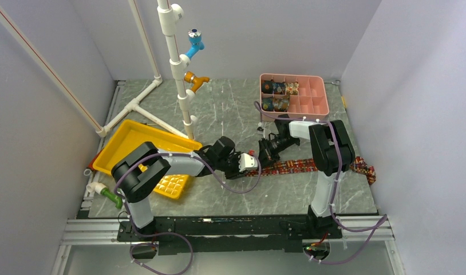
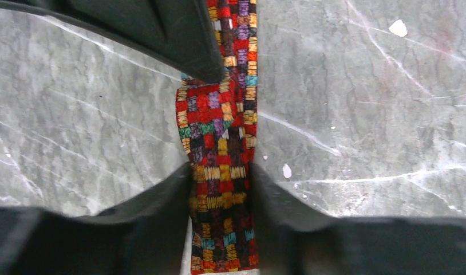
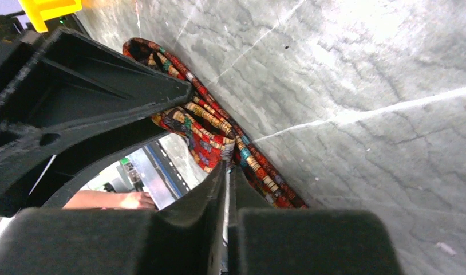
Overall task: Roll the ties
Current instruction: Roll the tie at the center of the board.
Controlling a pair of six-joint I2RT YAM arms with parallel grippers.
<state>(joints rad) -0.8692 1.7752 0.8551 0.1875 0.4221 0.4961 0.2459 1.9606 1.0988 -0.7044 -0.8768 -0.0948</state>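
Observation:
A long tie (image 1: pixel 302 166), checked in red, gold and dark, lies flat across the grey table, its far end (image 1: pixel 363 168) bunched at the right. Both grippers meet at its left end. In the left wrist view the tie (image 2: pixel 219 114) runs between my left gripper (image 2: pixel 220 172), whose fingers press on both of its edges. My right gripper (image 3: pixel 228 166) is shut, its tips pinching a folded loop of the tie (image 3: pixel 190 123). From above, the left gripper (image 1: pixel 252 163) and the right gripper (image 1: pixel 265 153) nearly touch. Several rolled ties (image 1: pixel 279 89) sit in a pink tray (image 1: pixel 319 112).
A yellow tray (image 1: pixel 133 137) and a yellow gridded piece (image 1: pixel 172 186) lie at the left by my left arm. A white pipe stand (image 1: pixel 173 63) with blue and orange fittings rises at the back. Grey walls close in both sides.

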